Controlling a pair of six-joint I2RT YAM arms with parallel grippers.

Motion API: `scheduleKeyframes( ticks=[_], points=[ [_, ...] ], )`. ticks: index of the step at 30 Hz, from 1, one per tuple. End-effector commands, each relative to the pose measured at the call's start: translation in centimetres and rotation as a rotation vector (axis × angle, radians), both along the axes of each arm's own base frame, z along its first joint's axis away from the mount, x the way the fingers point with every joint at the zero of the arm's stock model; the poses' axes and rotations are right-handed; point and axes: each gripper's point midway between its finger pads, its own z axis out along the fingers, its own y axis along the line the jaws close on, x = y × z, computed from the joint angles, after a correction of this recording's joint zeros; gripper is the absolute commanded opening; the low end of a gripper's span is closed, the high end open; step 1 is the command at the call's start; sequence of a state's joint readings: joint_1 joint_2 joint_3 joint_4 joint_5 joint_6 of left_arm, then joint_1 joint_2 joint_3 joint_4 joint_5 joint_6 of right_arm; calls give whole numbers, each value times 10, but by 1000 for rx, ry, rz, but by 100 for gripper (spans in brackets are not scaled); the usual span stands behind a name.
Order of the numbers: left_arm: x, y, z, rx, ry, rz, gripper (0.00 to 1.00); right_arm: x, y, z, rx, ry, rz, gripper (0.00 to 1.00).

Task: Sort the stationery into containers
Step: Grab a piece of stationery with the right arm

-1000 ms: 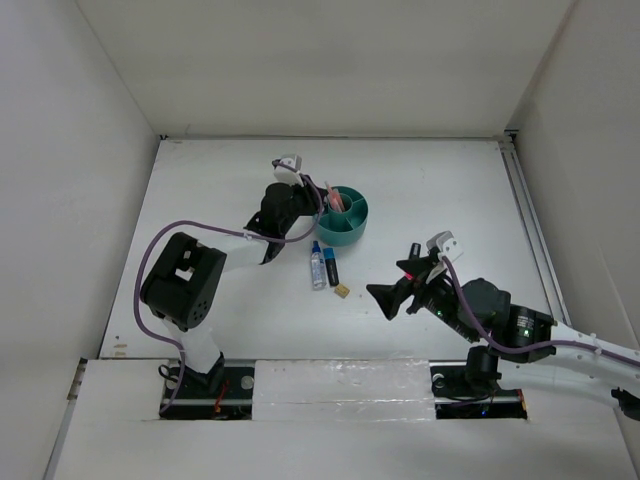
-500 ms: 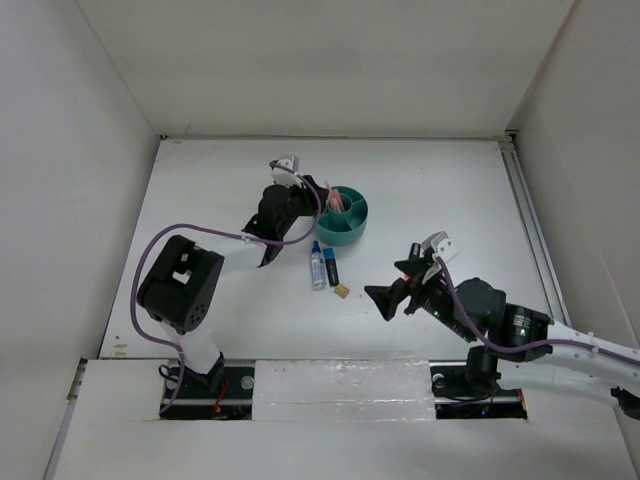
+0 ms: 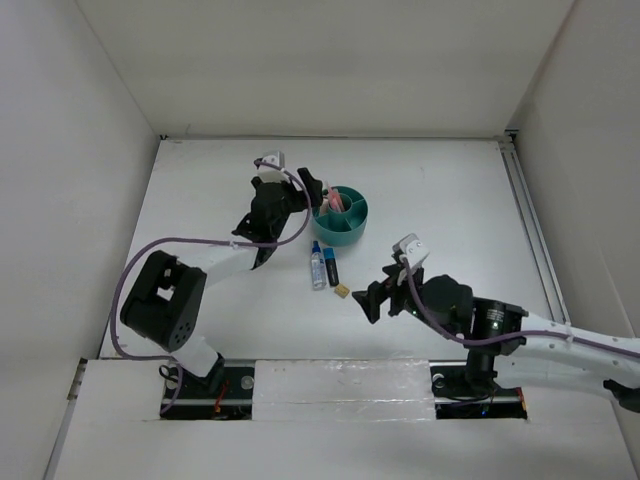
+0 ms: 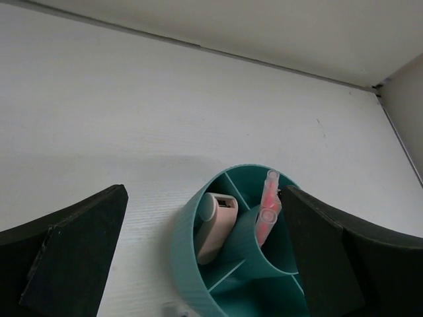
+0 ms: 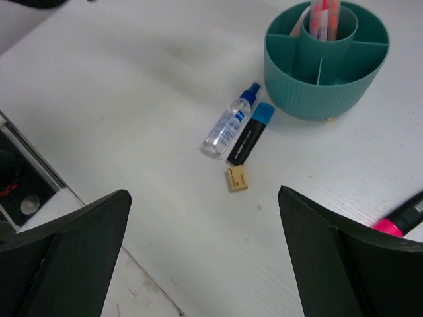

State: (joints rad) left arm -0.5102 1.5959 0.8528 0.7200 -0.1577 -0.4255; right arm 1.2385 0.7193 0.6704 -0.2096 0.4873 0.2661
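Pink highlighter only in right-wrist view, by spread right gripper; left gripper spread before teal organizer.

The top camera is fixed high at the near side and looks down on the whole surface. The left wrist camera sits low and very near the teal organizer. It faces the far wall, between the fingers of the left claw. The right wrist camera is higher and farther away, and it looks down at a slant. All three views share the organizer. The top and right wrist views also share the clear bottle, the dark marker and the tan block.
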Motion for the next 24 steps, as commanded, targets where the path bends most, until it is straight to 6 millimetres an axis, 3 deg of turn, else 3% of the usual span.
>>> scheduleKeyframes(
  ticks=[1, 2, 4, 6, 7, 8, 11, 16, 18, 19, 22, 23, 24],
  points=[
    [-7, 23, 22, -12, -22, 100, 100, -3, 21, 13, 37, -9, 58, 99],
    [-9, 32, 29, -26, -24, 144, 100, -6, 27, 11, 39, -3, 85, 99],
    [-18, 44, 14, -2, 60, 193, 100, -2, 35, -7, -10, 25, 73, 99],
    [-22, 57, 27, -53, 90, 276, 100, 9, 41, -16, -33, 62, 48, 99],
    [-33, 64, 10, -20, 167, 300, 100, 12, 46, -21, -48, 78, 58, 99],
    [-36, 67, 11, -28, 186, 316, 100, 15, 55, -37, -81, 105, 73, 99],
    [-55, 69, 0, -52, 272, 310, 100, 22, 73, -69, -131, 148, 130, 99],
    [-87, 65, -22, -61, 361, 226, 100, 47, 92, -89, -143, 117, 200, 98],
    [-97, 62, -21, -67, 364, 181, 100, 62, 90, -104, -153, 144, 183, 98],
    [-104, 60, -18, -77, 368, 155, 100, 68, 94, -101, -135, 138, 185, 98],
    [-128, 72, 0, -99, 362, 147, 100, 83, 92, -122, -164, 172, 195, 95],
    [-128, 71, 16, -130, 329, 144, 100, 82, 93, -132, -180, 191, 204, 95],
    [-136, 76, 16, -115, 353, 148, 100, 89, 91, -136, -183, 204, 193, 92]
  ],
)
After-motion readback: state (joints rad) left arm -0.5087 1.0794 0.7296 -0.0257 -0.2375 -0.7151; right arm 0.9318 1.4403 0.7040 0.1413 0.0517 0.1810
